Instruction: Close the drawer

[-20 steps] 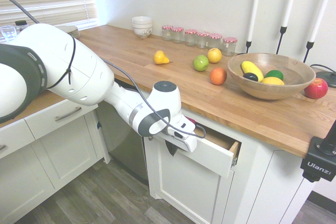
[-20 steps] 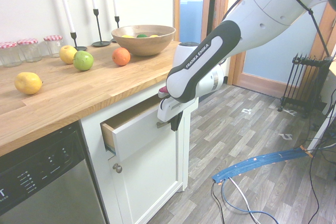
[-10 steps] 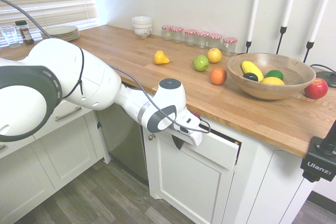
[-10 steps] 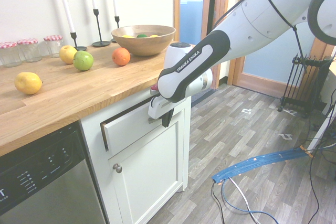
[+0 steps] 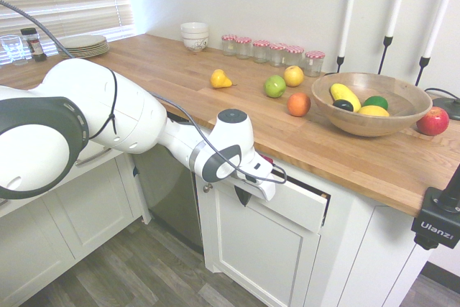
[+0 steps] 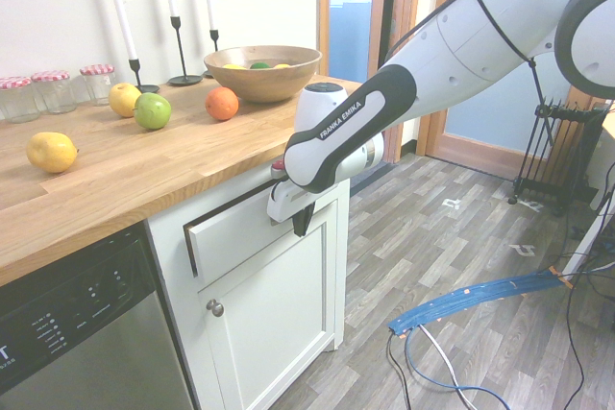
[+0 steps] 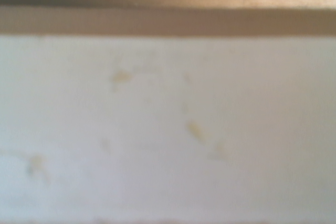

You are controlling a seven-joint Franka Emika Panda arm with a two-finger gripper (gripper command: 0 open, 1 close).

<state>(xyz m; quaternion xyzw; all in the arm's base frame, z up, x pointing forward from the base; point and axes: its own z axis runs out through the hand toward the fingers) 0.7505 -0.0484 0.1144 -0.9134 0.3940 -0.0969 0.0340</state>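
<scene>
- The drawer (image 5: 298,206) sits just under the butcher-block countertop (image 5: 180,70), above the white cabinet door (image 6: 274,324); in the first exterior view it lies at about 6 o'clock from the orange (image 5: 298,103), and in the second exterior view at about 5 o'clock from the same fruit
- Its white front stands nearly flush with the cabinet face; a thin dark gap shows along the top edge and at one end, so I judge it not quite home
- The gripper (image 6: 301,221) points steeply downward against the drawer front, near its upper edge; its dark fingers are pressed together and pinch nothing; whether they touch the silver bar handle I cannot tell, since the hand hides it
- The wrist view shows only a blurred white panel with a brown wooden band along one side, which fits a camera held very close to the front
- Step in hand, as I judge it: the last part of the push, with most of the travel done
- The next move calls for a short, level press straight toward the cabinet until the gap is gone; then a clean retreat away from the front, so that the fingers do not catch the handle and drag the drawer out again
</scene>
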